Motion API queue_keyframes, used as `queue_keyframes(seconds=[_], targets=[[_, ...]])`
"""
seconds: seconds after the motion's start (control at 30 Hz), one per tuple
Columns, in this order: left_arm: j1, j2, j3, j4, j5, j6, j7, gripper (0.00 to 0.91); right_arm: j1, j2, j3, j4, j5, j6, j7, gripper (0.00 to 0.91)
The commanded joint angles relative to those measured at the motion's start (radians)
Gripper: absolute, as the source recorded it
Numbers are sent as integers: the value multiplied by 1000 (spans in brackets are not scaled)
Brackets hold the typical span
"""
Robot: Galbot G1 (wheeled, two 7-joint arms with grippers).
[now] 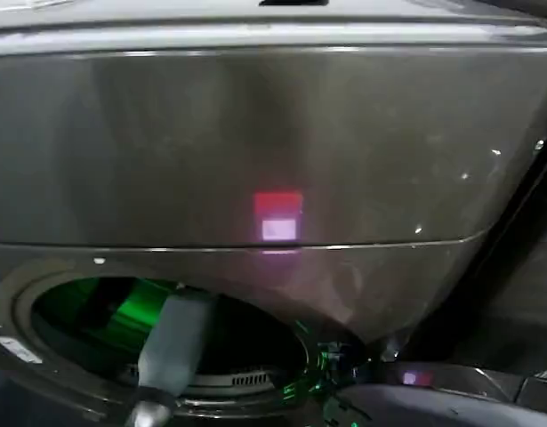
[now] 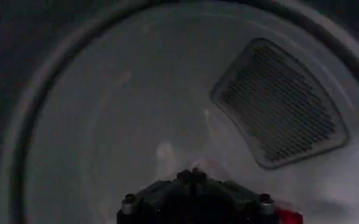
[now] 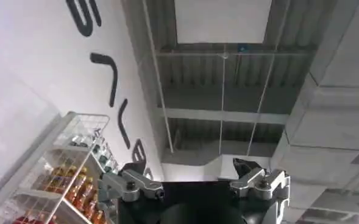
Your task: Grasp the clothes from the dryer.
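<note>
The dryer [image 1: 273,142] fills the head view: a dark bronze-grey front with a small red and white light [image 1: 277,216]. My left arm [image 1: 173,342] reaches through the round porthole [image 1: 51,298] into the drum. In the left wrist view my left gripper [image 2: 193,174] sits deep inside with its fingers closed together. A pale fold of the clothes [image 2: 165,152] bunches at the tips, and a red patch [image 2: 289,216] shows beside the gripper body. My right gripper [image 3: 194,173] is parked outside, pointing up at the ceiling, open and holding nothing.
A ribbed vent grille [image 2: 283,103] is set in the drum's pale back wall [image 2: 106,122]. Green light glows in the porthole. The open door [image 1: 415,400] lies low at the right of the dryer. Shelves of bottles [image 3: 63,176] stand by a lettered wall.
</note>
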Motion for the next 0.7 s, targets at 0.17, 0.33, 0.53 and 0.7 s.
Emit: queue_keyframes(seconds=[0.17, 0.33, 0.53, 0.7], targets=[[86, -2, -13, -104, 11, 50, -73, 0, 1, 6, 1, -3, 3, 9, -12, 907], [85, 0, -4, -115, 1, 70, -59, 0, -3, 3, 16, -11, -13, -3, -13, 907], [79, 5, -5, -124, -2, 94, -44, 0, -8, 4, 22, -11, -14, -9, -13, 907], [70, 4, -2, -124, -9, 104, -30, 0, -14, 10, 32, -16, -16, -11, -14, 907]])
